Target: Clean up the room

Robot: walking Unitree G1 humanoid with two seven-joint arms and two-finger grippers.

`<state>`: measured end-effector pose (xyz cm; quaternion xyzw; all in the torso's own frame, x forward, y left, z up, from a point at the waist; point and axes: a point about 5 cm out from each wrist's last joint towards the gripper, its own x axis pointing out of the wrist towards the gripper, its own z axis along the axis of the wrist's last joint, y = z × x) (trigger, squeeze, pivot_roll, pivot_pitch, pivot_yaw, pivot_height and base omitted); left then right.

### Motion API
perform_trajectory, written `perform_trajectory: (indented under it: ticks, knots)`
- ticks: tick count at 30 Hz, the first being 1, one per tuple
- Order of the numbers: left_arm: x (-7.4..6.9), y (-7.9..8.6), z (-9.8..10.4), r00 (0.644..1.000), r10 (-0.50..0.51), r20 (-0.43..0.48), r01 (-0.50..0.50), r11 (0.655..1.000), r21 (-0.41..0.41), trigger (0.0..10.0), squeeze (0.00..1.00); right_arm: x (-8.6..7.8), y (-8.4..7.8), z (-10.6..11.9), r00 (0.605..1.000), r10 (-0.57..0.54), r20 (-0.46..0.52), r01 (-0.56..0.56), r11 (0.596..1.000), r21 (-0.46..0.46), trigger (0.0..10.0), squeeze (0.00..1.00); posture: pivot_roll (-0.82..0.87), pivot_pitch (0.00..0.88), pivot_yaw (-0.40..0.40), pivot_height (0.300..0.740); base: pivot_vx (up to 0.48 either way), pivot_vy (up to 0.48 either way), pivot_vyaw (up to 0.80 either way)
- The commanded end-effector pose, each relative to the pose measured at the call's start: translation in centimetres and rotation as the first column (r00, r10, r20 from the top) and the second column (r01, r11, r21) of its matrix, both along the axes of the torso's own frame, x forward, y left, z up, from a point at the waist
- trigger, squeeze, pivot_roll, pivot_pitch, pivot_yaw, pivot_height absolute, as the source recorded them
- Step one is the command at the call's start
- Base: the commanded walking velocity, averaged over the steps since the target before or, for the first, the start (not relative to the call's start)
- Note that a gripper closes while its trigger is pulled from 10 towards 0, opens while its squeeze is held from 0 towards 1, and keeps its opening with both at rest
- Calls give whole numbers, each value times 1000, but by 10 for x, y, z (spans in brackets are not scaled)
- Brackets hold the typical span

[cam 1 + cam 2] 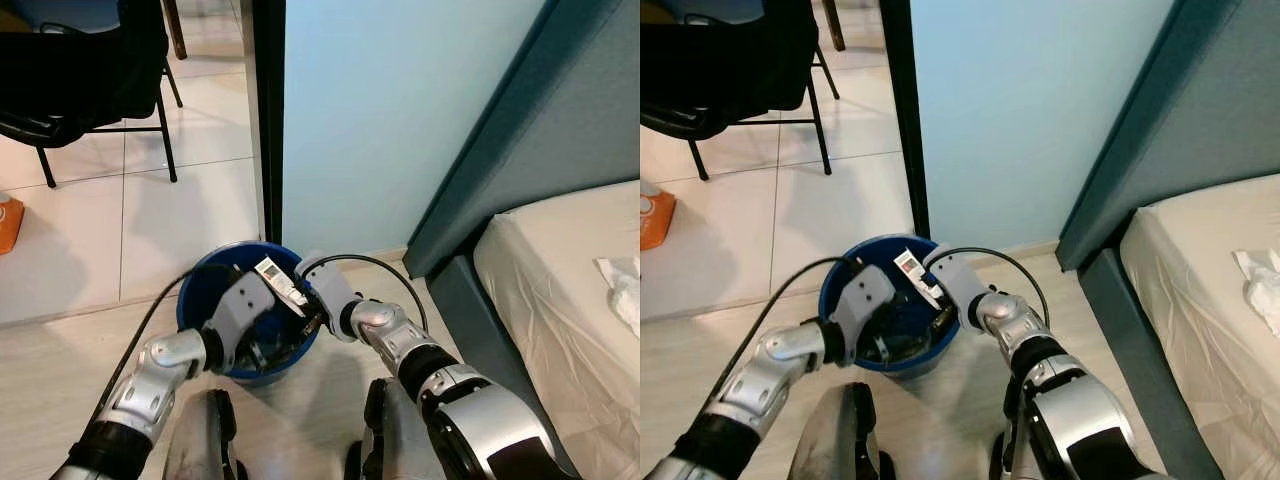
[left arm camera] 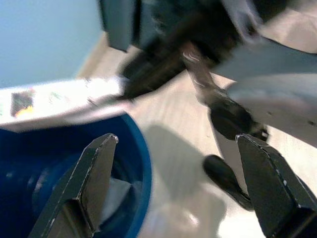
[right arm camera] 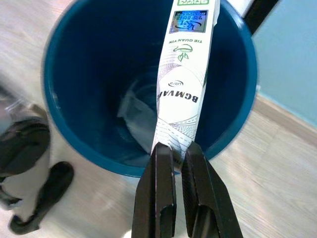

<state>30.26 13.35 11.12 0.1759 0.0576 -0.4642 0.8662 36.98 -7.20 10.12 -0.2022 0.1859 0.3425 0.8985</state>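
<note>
My right gripper (image 3: 177,154) pinches one end of a white packet (image 3: 184,74), holding it over the mouth of the blue bin (image 1: 200,285) at the lower centre of the left eye view. My left gripper (image 2: 178,188) hangs open at the bin's rim. The packet lies across the opening, so if I let go now, I judge it should drop into the bin. Crumpled paper (image 3: 136,116) already sits inside.
</note>
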Motion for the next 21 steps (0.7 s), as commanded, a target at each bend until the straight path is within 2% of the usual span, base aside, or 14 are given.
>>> perform_trajectory:
  ticks: [1, 7, 14, 21]
  knots:
    - [-8, 1, -7, 999, -43, -23, 44, 999, 31, 10000, 0, -2, 1, -4, 1000, 20, -8, -20, 999, -27, 10000, 0, 145, 383, -65, 568, 0, 0, 0]
    - [-7, 3, -7, 998, -57, -13, 57, 997, 57, 10000, 0, -2, 2, -3, 1000, 23, 0, -23, 999, -33, 10000, 0, 143, 382, -64, 568, 0, 0, 0]
    - [4, 15, -6, 999, 11, 31, -15, 991, 136, 10000, 0, 0, 4, 1, 1000, 9, 9, -8, 1000, -6, 10000, 0, 143, 373, -65, 568, 0, 0, 0]
    - [1, 16, -7, 1000, -12, 11, 10, 988, 153, 10000, 0, -1, 6, 0, 1000, 15, 3, -15, 1000, -4, 10000, 0, 148, 366, -66, 568, 0, 0, 0]
